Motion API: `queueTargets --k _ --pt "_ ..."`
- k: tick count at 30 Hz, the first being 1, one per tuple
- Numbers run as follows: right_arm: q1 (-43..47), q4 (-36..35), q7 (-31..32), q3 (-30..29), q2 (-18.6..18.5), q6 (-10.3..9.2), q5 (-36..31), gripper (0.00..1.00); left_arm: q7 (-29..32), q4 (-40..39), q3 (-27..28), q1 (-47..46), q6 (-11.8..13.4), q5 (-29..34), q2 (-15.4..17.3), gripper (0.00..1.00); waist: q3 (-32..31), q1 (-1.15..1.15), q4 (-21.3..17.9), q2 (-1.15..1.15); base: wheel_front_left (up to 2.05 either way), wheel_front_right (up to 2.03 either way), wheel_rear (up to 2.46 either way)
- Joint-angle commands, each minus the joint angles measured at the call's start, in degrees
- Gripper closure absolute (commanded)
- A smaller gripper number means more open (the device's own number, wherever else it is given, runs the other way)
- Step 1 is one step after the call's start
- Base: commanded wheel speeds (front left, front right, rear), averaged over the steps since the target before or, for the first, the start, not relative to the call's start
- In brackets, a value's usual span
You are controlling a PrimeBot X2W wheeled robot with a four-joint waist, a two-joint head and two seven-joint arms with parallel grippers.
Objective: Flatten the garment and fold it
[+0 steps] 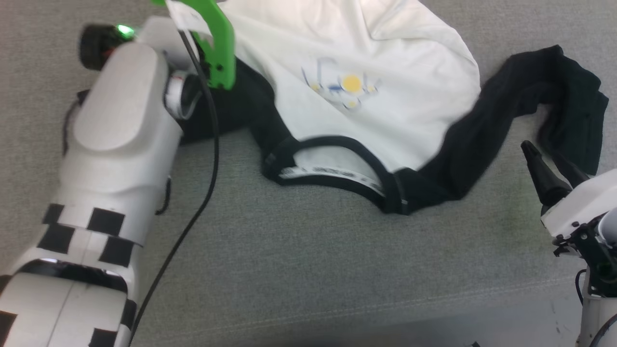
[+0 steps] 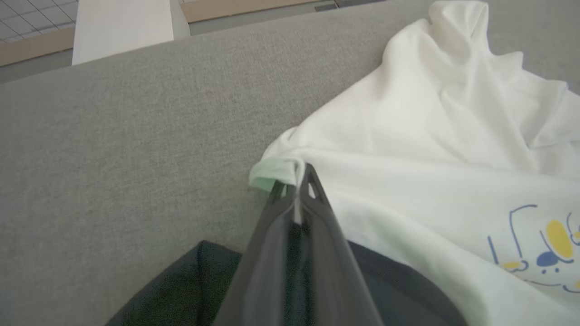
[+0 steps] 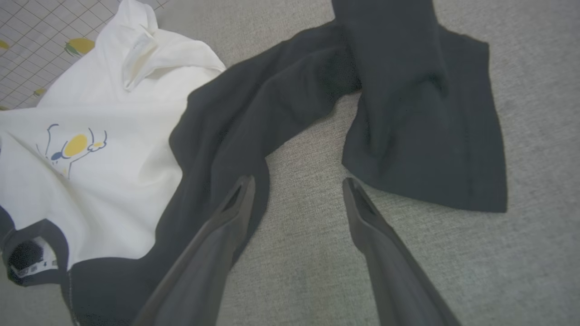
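Note:
The garment (image 1: 385, 72), a white T-shirt with black sleeves and collar trim, lies crumpled on the grey surface, collar toward me and chest print (image 1: 344, 86) up. In the left wrist view my left gripper (image 2: 299, 181) is shut on a fold of the garment's white edge (image 2: 276, 174), above one black sleeve (image 2: 190, 280). My right gripper (image 3: 299, 188) stands open over bare grey fabric, between two parts of the other black sleeve (image 3: 426, 136). The same gripper (image 1: 544, 159) sits at the right edge of the head view, beside that sleeve (image 1: 569, 96).
The grey fabric surface (image 1: 299, 250) stretches toward me with a seam near its front edge. My left forearm (image 1: 115, 144) and a black cable (image 1: 193, 212) cross the left side. A green bracket (image 1: 219, 43) stands on the left wrist. A gridded patterned cloth (image 3: 41, 36) lies beyond the garment.

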Motion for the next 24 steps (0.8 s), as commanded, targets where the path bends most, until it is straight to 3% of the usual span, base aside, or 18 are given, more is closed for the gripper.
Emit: queueTargets --k 1,5,6,7,8,14,18,21,24 --pt "-0.79 0.15 -0.43 0.47 0.19 -0.09 -0.18 0.00 -2.17 0.11 0.14 -1.24 0.45 0.72 0.52 1.00 1.05 -0.01 -0.97 0.00 0.00 0.00 0.00" --pt "-0.56 0.48 -0.72 0.92 0.19 -0.09 -0.16 0.00 -5.36 1.94 -0.30 -1.81 -0.42 0.99 0.42 1.00 1.64 -0.01 -1.23 0.00 0.00 0.00 0.00" --pt "-0.44 0.64 -0.77 0.94 0.12 -0.09 -0.19 0.00 -6.06 2.70 -0.41 -1.82 -0.85 0.82 0.16 0.91 1.68 -0.01 -1.12 0.00 0.00 0.00 0.00" --pt "-0.33 0.76 -0.82 0.91 0.07 -0.09 -0.19 0.00 -7.40 2.95 -0.36 -1.87 -1.05 0.70 -0.15 0.37 1.65 -0.01 -0.90 0.00 0.00 0.00 0.00" --pt "-0.17 0.93 -0.90 0.87 0.04 -0.09 -0.22 0.00 -8.50 3.62 -0.47 -1.72 -1.34 0.57 -0.56 0.00 1.38 -0.01 -0.49 0.00 0.00 0.00 0.00" --pt "0.90 0.79 -1.10 1.47 -0.98 -0.09 -0.72 0.00 -17.63 4.19 0.82 -0.52 -3.65 -1.16 -0.73 0.00 -2.71 -0.01 3.06 0.00 0.00 0.00 0.00" --pt "1.77 -0.20 -1.06 2.55 -1.27 -0.09 -0.85 0.00 -28.57 0.13 3.82 4.23 -5.19 -3.64 1.01 0.00 -6.80 -0.01 5.86 0.00 0.00 0.00 0.00" --pt "2.46 -0.39 -1.33 3.27 -1.49 -0.09 -0.89 0.00 -37.40 -4.43 6.15 11.90 -4.71 -4.14 3.57 0.00 -9.69 -0.01 8.08 0.00 0.00 0.00 0.00" --pt "3.11 -0.23 -1.07 4.25 -1.68 -0.09 -1.13 0.00 -41.57 -9.45 8.66 20.46 -3.05 -4.50 5.28 0.00 -11.85 -0.01 9.77 0.00 0.00 0.00 0.00"
